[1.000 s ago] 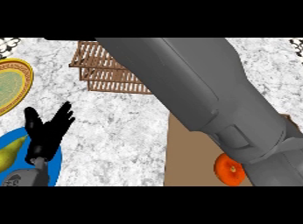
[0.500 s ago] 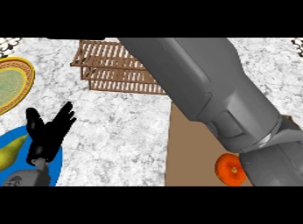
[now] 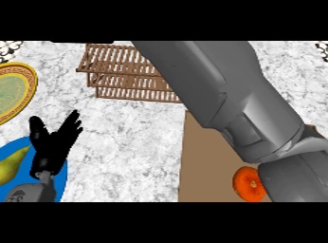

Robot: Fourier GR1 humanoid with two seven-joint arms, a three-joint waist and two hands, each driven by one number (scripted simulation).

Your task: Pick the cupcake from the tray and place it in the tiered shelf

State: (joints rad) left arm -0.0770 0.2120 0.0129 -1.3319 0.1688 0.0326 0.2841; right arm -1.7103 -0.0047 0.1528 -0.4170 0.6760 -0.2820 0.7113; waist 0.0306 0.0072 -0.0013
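Note:
The wooden slatted tiered shelf stands at the back centre of the marble counter. A brown tray lies at the lower right; no cupcake shows on the part I can see. My right forearm crosses the view from the lower right to the top centre, covering the shelf's right side and much of the tray. Its hand is out of sight past the top edge. My left hand rests open, fingers up, at the lower left over a blue plate.
An orange sits on the tray beside my right arm. A yellow-green pear lies on the blue plate. A yellow-rimmed green plate lies at the left edge.
My right forearm has swung slightly to the right, uncovering more of the shelf's left part. The left hand has not moved.

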